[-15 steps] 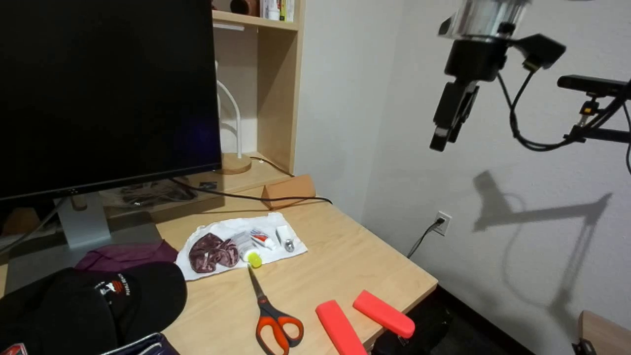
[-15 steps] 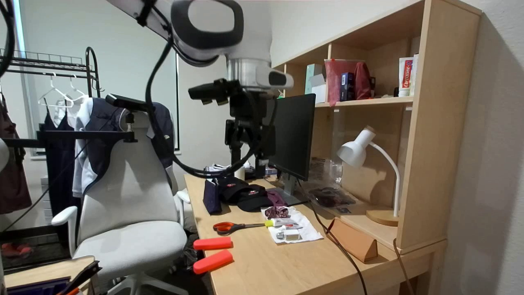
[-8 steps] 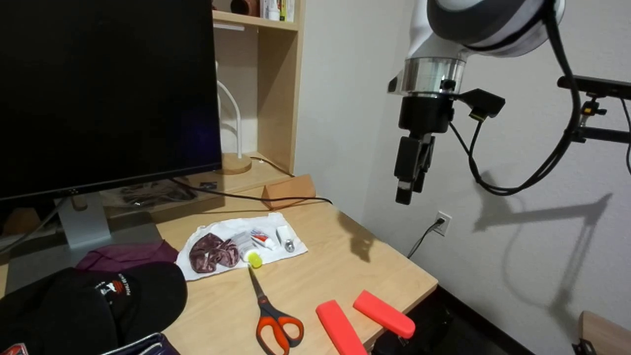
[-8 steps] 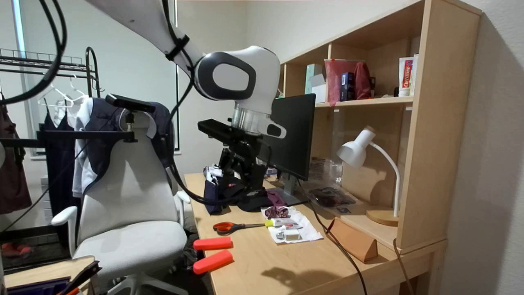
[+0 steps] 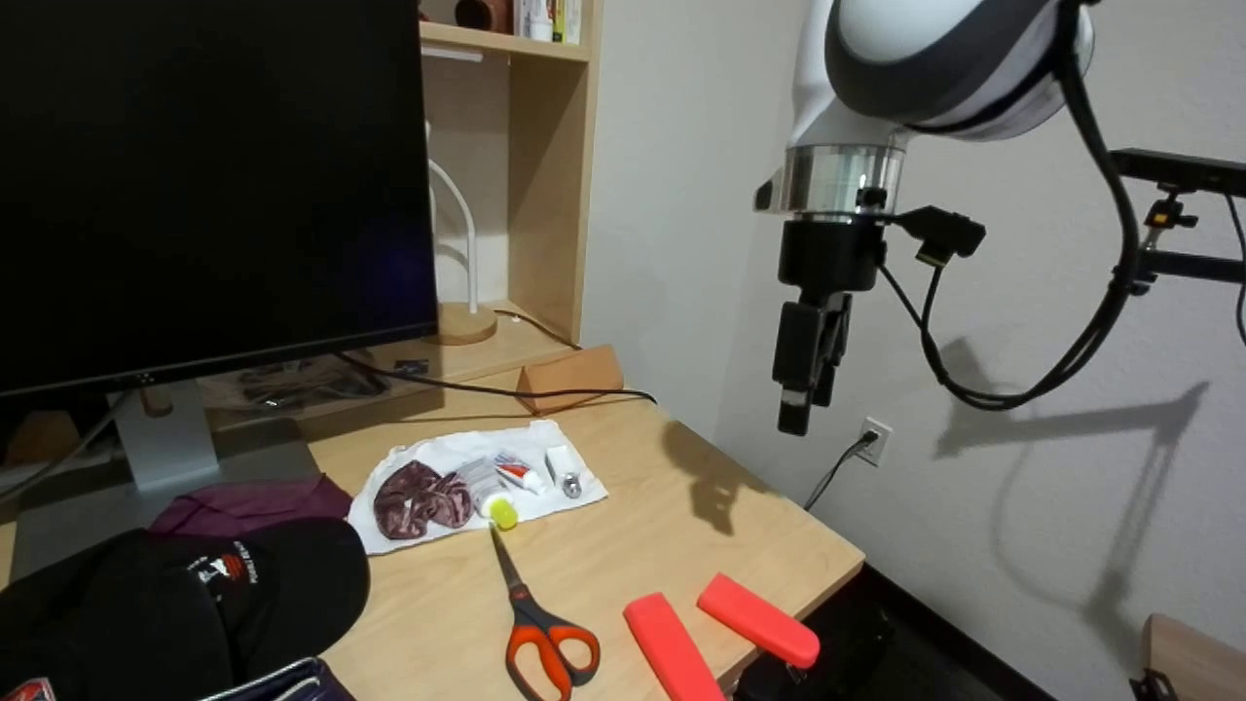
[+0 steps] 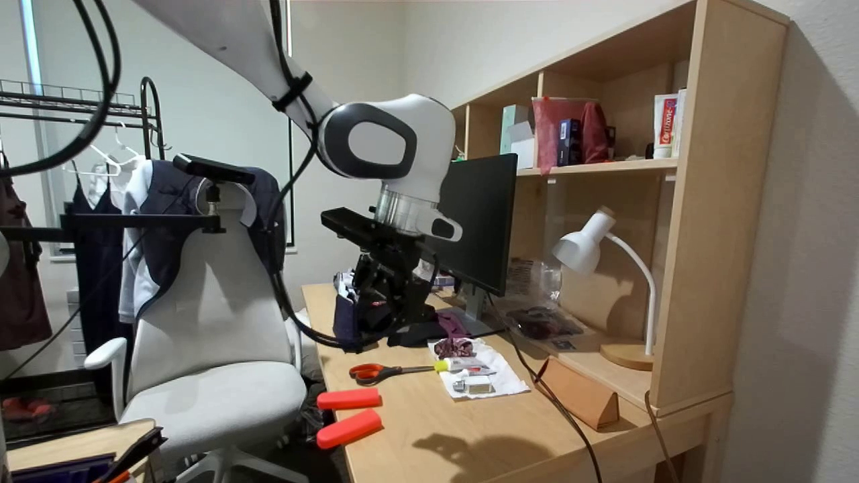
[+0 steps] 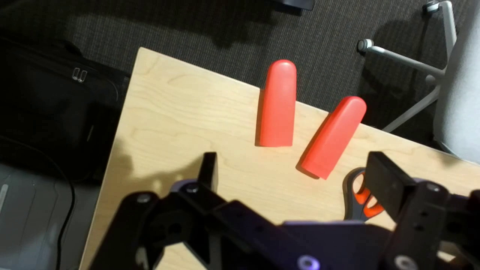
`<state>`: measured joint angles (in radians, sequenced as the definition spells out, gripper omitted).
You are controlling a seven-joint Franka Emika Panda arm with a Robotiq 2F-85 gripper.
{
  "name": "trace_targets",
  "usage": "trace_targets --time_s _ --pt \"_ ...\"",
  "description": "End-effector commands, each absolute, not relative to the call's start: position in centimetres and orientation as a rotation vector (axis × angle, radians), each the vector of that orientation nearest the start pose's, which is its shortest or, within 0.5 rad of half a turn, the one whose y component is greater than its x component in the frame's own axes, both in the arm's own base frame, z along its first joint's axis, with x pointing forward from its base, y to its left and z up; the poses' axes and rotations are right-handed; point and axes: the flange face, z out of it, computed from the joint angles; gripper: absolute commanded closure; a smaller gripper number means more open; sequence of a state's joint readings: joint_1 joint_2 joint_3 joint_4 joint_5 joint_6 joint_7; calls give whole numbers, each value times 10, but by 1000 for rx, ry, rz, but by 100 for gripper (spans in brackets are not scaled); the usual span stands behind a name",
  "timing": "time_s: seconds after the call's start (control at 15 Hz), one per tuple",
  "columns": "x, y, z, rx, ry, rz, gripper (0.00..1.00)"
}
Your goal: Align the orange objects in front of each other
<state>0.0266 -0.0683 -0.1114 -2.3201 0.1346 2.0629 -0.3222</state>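
Observation:
Two bright orange-red blocks lie on the desk with their rounded ends sticking out past its edge. The block nearer the scissors (image 7: 334, 137) slants in the wrist view and is cut off by the frame bottom in an exterior view (image 5: 672, 647). The block nearer the desk corner (image 7: 278, 105) also shows in both exterior views (image 5: 759, 620) (image 6: 349, 429). They lie side by side at an angle, apart, with square ends closer together. My gripper (image 7: 293, 165) is open and empty, high above the desk; in an exterior view (image 5: 810, 407) it hangs above the blocks.
Scissors with orange handles (image 5: 550, 638) lie beside the blocks. A white cloth (image 5: 399, 467) holds small tubes and a scrunchie. Black caps (image 5: 282, 584), a monitor (image 5: 214, 195) and a tan case (image 6: 580, 396) stand around the desk. A grey chair (image 6: 215, 389) stands by the blocks' edge.
The arm has come down and, in the exterior view facing the wall, moved left, mostly in the first half second and slightly since. The blocks and scissors have not moved.

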Motion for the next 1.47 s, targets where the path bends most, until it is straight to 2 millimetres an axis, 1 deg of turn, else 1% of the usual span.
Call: trace_targets --time_s 0.0,0.07,0.27,0.4,0.6,0.73,1.0,1.13,1.33,1.4 --pt "455 -14 312 -2951 -215 243 0" --pt "448 -9 300 -2955 -193 239 0" --pt "432 6 268 -2938 -113 134 0" --pt "426 15 252 -2934 -82 104 0" --pt "421 26 231 -2963 -92 93 0" --pt "422 32 215 -3017 -122 98 0" --pt "428 39 190 -3060 -156 108 0" --pt "432 41 180 -3069 -181 101 0" --pt "440 44 172 -3065 -208 95 0" --pt "442 45 171 -3063 -216 97 13"
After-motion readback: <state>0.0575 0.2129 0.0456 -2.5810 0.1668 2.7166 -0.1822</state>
